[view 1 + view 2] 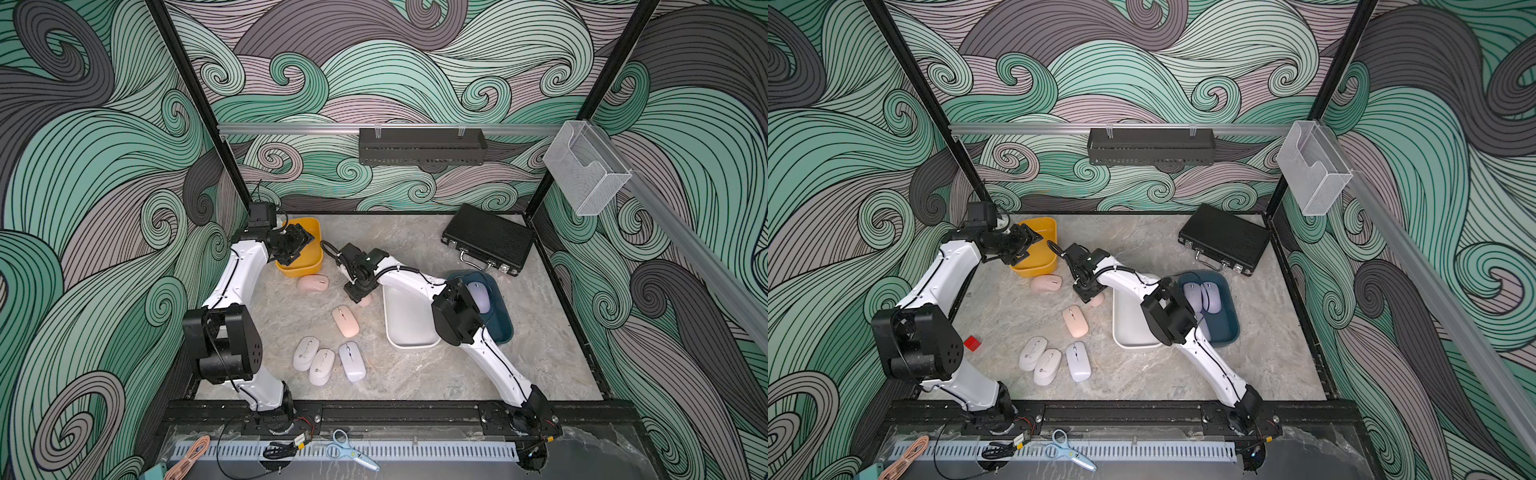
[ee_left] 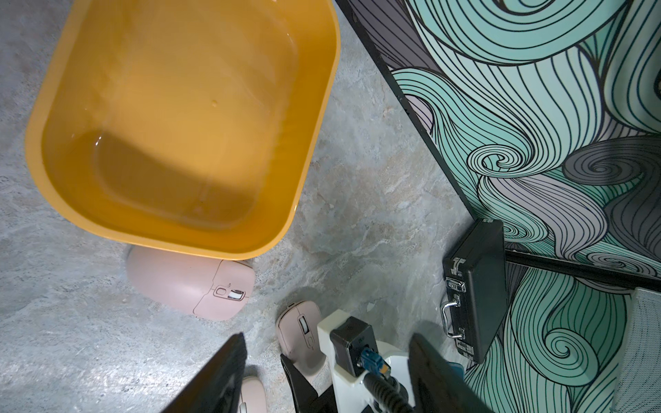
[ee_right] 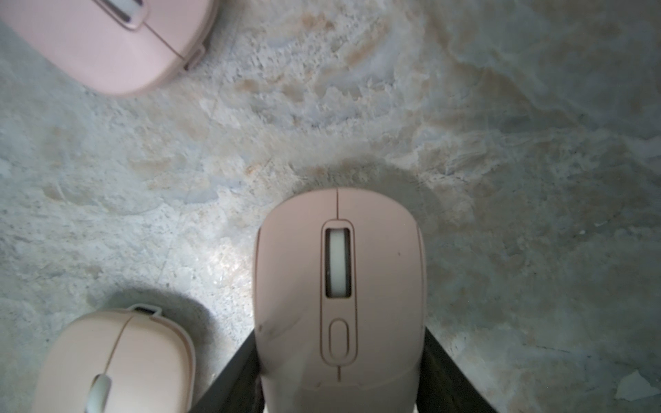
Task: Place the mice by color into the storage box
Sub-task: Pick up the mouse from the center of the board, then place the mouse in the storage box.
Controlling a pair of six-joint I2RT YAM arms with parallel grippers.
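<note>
My right gripper [image 1: 360, 297] [image 3: 339, 332] is down at mid-table, its jaws against both sides of a pale pink mouse [image 3: 339, 286] [image 2: 300, 329] that lies on the table. Two more pink mice lie nearby: one [image 1: 312, 284] beside the yellow box [image 1: 309, 266] [image 2: 71, 89], the other [image 1: 345, 321] nearer the front. Two off-white mice [image 1: 321, 366] and a pale lavender one lie together at the front. Lavender mice [image 1: 1211, 297] sit in the blue box [image 1: 500, 316]. The white box [image 1: 407, 328] is between them. My left gripper [image 1: 297, 245] [image 2: 327, 338] hangs open over the yellow box, holding nothing.
A black case [image 1: 488, 239] lies at the back right corner. A small red block [image 1: 972, 343] sits beside the left arm. Scissors [image 1: 349, 451] and cables lie on the front rail. A black basket [image 1: 422, 145] and a clear holder [image 1: 582, 166] hang on the walls.
</note>
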